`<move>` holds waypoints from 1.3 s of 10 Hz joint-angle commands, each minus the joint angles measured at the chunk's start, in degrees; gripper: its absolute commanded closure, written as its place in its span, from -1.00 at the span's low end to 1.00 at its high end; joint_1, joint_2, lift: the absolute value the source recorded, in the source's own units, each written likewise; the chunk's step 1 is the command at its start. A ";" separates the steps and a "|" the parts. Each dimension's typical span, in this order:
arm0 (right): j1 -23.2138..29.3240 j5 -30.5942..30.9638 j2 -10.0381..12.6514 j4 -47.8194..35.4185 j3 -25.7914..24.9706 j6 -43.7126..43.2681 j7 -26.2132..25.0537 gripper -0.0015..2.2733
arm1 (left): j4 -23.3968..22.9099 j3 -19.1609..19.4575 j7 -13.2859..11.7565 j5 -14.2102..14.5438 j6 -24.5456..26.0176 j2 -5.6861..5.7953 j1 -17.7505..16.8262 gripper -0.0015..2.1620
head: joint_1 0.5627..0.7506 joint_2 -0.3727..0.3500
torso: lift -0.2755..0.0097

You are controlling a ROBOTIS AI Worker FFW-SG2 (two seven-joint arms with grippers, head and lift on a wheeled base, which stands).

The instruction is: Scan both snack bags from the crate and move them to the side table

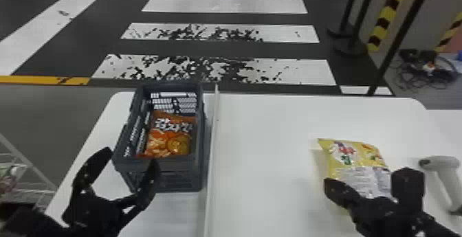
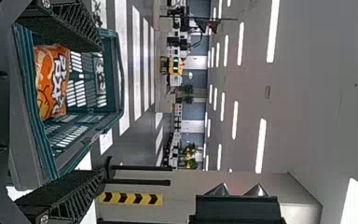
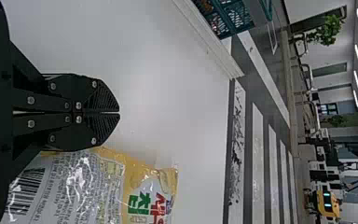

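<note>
Barcode (image 3: 26,189) on the yellow bag (image 1: 365,154)

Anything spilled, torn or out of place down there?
Nothing spilled or torn that I can see: the orange bag sits in the crate, the yellow bag on the table. Beyond the table, oddly, the floor's white stripes look patchy, and cables lie tangled.

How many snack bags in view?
2. Orange bag inside the crate; yellow bag on the white tabletop, left of the scanner. Anything beneath either bag would be hidden.
</note>
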 commanded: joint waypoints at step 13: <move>2.50 0.45 0.20 -1.17 -1.68 -0.71 0.87 0.74 | 0.74 -0.12 -0.44 0.88 0.00 -0.01 -0.36 -0.94 | 0.41 0.05 | 0.24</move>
